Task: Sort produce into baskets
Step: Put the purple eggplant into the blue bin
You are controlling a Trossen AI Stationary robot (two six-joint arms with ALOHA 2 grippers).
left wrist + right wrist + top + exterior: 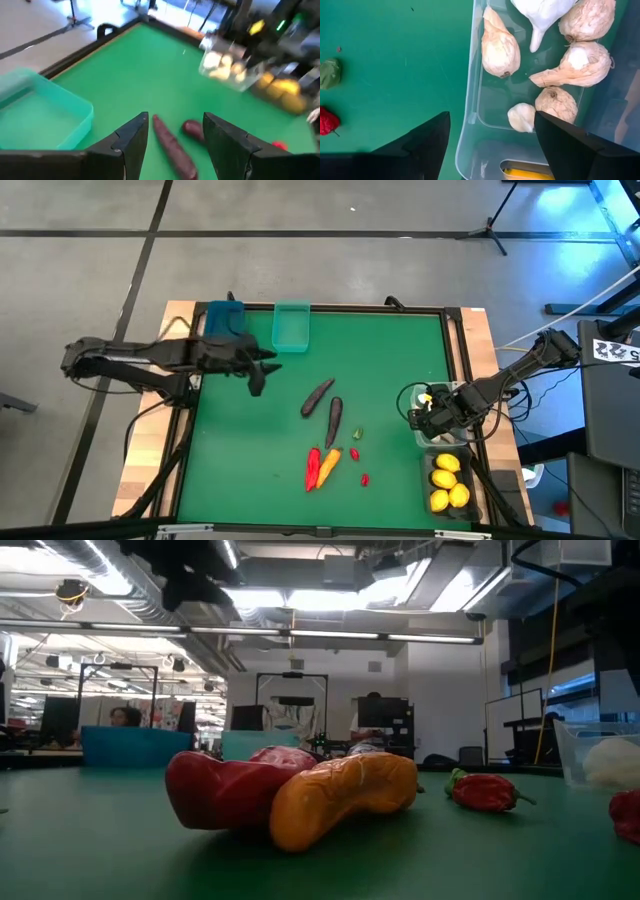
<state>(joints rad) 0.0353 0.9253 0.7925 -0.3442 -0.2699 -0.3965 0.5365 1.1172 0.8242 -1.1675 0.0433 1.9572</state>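
Two dark purple eggplants [317, 396] [334, 420] lie mid-table. A red chili [313, 465] and an orange pepper [328, 465] lie side by side nearer the front, with small red chilies [354, 452] [365, 478] and a green bit [358, 435] close by. My left gripper [262, 370] is open and empty near the blue bin [225, 320] and teal bin [291, 327]; its wrist view looks toward an eggplant [172, 145]. My right gripper [420, 415] is open and empty over the clear bin [470, 115], which holds several garlic bulbs [500, 47]. Lemons [447, 480] lie in the dark grey bin [428, 480].
A raised dark frame [330, 307] runs round the green mat. The blue and teal bins stand at the far edge, the clear and grey bins at the right edge. Bare mat [390, 360] lies between the eggplants and the far right corner.
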